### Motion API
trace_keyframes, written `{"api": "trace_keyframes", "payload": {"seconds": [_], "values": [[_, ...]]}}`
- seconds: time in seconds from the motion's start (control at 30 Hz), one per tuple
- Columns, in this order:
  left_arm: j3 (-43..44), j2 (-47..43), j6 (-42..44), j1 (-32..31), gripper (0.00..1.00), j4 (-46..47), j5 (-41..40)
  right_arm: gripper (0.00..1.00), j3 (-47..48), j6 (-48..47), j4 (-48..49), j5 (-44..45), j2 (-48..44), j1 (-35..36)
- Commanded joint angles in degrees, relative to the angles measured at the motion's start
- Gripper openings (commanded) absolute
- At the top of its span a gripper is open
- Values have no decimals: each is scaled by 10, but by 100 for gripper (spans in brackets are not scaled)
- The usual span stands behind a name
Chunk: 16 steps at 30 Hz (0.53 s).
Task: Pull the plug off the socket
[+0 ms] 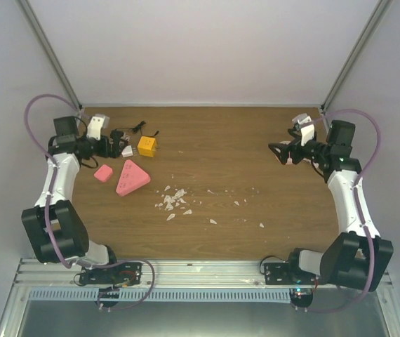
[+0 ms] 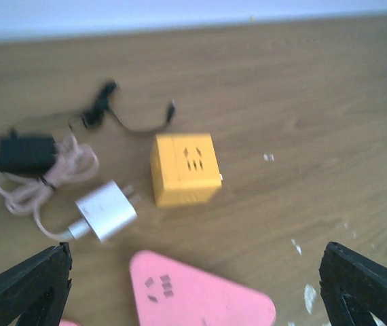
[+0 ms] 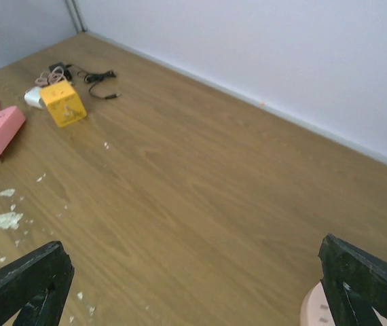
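My left fingers are spread wide, hovering over the pink triangular socket, which lies flat on the tabletop. The white plug lies apart from it, prongs towards the yellow cube. My right fingers gape wide too, well away, holding nothing.

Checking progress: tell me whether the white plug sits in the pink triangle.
No, the white plug lies on the table, apart from the pink triangle.
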Motion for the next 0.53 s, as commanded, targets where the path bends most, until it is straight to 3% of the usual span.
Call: {"api": "trace_keyframes", "payload": {"seconds": [0.0, 0.13, 0.5], "values": [[-88, -45, 16, 1, 99, 33, -8, 100, -59, -11, 32, -5, -30, -10], [-137, -59, 11, 1, 99, 50, 5, 100, -105, -6, 60, -4, -37, -17], [-161, -85, 7, 1, 99, 73, 7, 100, -130, 1, 84, -13, -41, -16]]}}
